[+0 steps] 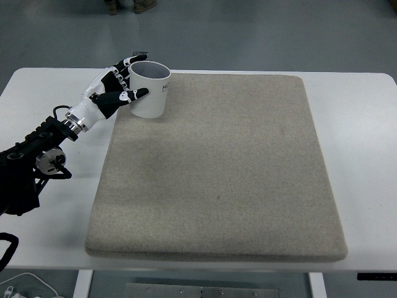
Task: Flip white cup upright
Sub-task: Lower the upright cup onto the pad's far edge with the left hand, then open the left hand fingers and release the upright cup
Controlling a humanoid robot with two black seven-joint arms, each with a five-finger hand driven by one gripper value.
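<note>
A white table [360,124] with rounded corners filled most of the frame, its surface smooth and evenly lit. A large beige mat [217,167] of coarse fabric covered its middle, reaching almost to the lower edge. Beyond the table, along the top of the frame, lay a grey-blue floor [248,31] with a dull sheen. At the top left, a pair of shoes [130,6] stood on that floor. White cables [25,287] showed at the lower left corner.

The left arm is extended from the lower left edge diagonally up and to the right. Its robot hand [119,82] is held with fingers [138,94] curled in a grasp, thumb nearest the camera.
</note>
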